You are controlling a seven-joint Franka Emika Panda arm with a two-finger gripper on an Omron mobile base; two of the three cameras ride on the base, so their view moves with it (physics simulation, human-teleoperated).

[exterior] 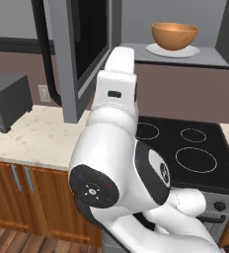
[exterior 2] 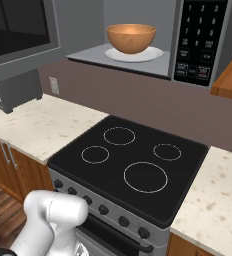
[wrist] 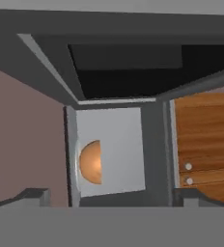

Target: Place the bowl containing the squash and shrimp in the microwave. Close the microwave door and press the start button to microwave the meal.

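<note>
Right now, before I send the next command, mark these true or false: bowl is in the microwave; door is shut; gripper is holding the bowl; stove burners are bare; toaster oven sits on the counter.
1. The round orange-tan bowl sits on the white turntable plate inside the grey microwave. True.
2. The microwave door is shut. False: it stands swung open.
3. The gripper holds the bowl. False: its jaws are open, apart from it.
4. The black stove top has nothing on its burners. True.
5. The dark grey toaster oven sits on the counter. True.

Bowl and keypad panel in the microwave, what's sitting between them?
Nothing: in the right base view, bare grey floor separates the bowl on its white plate from the keypad panel.
</note>
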